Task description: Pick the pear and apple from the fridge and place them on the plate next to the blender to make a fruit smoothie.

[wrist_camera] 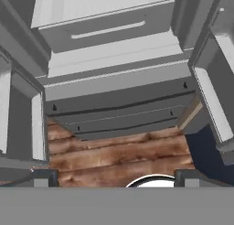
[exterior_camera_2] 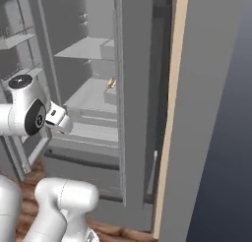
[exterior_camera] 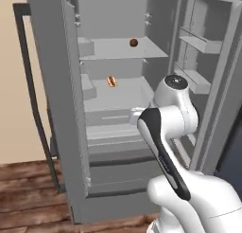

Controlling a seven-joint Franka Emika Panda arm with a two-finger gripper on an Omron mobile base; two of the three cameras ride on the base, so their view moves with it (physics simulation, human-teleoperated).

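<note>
The apple (exterior_camera: 133, 42), a small dark red round fruit, was seen on the upper inner shelf (exterior_camera: 124, 49) of the fridge (exterior_camera: 56, 85), toward the right and rear of that shelf. A hot dog in a bun, brownish-orange, was seen one shelf lower, roughly in the middle, well apart from the apple; from the right base view it (exterior_camera_2: 111, 82) was glimpsed just past the edge of the near door. Both items were resting on pale grey shelving and nothing was touching them.

Below the hot dog's shelf a closed drawer (exterior_camera: 109, 117) with a long slot handle was seen, and the same drawer front (wrist_camera: 103, 27) appeared at the top of the hand view. The fridge doors were standing open: shelves were visible in the right-hand door (exterior_camera: 201, 42), and the left door was swung out toward the near side.

The gripper (wrist_camera: 114, 179) was seen in the hand view, its two dark finger tips spread wide apart at the bottom edge with nothing between them. It was pointed at the lower front of the fridge and the floor, well below both items.

A brown wood-plank floor (exterior_camera: 28, 189) was laid beneath the fridge. A beige wall (exterior_camera: 12, 85) was seen to the left, with the fridge door's dark handle in front of it.
</note>
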